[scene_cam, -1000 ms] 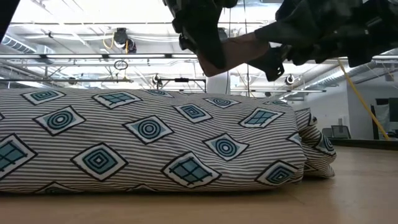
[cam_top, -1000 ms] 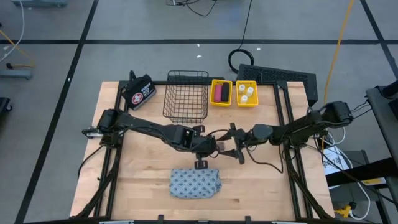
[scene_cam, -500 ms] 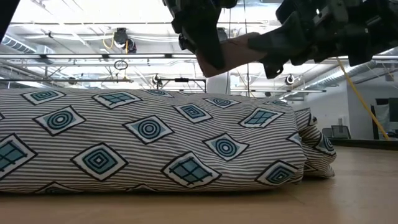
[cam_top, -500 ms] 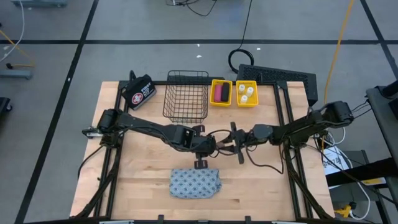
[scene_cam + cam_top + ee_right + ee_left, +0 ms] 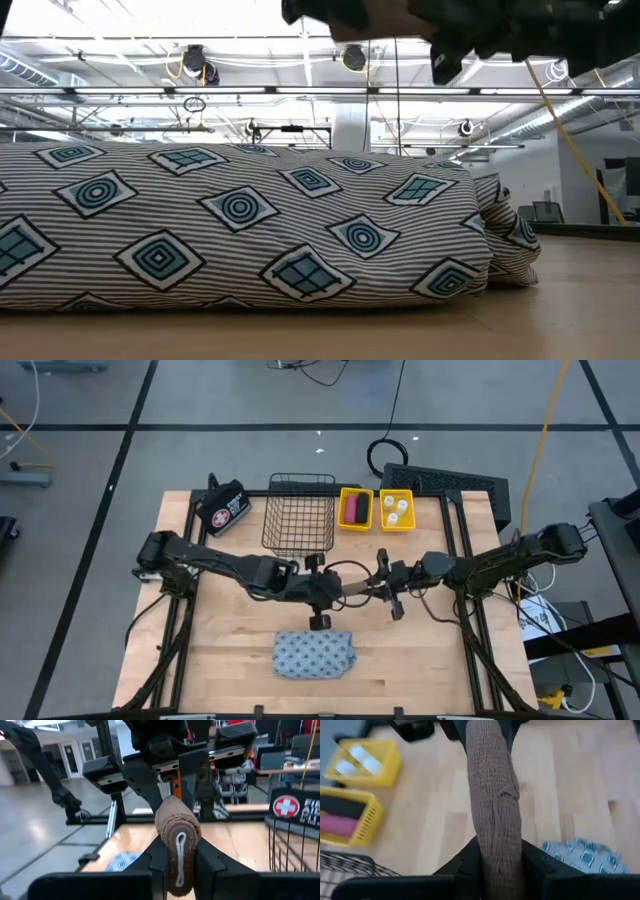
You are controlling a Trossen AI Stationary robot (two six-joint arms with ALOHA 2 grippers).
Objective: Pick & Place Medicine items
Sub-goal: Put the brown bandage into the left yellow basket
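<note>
From above, the two arms meet over the middle of the wooden table (image 5: pixel 230 650), the left gripper (image 5: pixel 333 588) and the right gripper (image 5: pixel 378 587) facing each other with a brown bar (image 5: pixel 357 588) spanning between them, each set of jaws closed on one end of it. Bare wood lies open on both sides of the arms; nearer the front edge sits the blue-grey patterned soft pouch (image 5: pixel 316 655), just below the grippers. Along the far edge stand a wire basket (image 5: pixel 299 515), a yellow bin with the pink roll (image 5: pixel 355 509), a second yellow bin holding three white bottles (image 5: pixel 396 510), and at the far left corner a black bag (image 5: pixel 222 507) with a red-and-white emblem. The low view is filled by the pouch (image 5: pixel 240 225), striped cloth with diamond and circle motifs, plump and rounded, resting on the tabletop; dark gripper parts hang at the upper edge above it. In the left wrist view the bar (image 5: pixel 495 805) shows a knitted, bandage-like weave, pinched between the dark fingers (image 5: pixel 465 865), with both yellow bins beyond. In the right wrist view its rolled end (image 5: pixel 177 837) sits gripped between that arm's fingers (image 5: pixel 212 862), the other gripper clamped on its far end.
</note>
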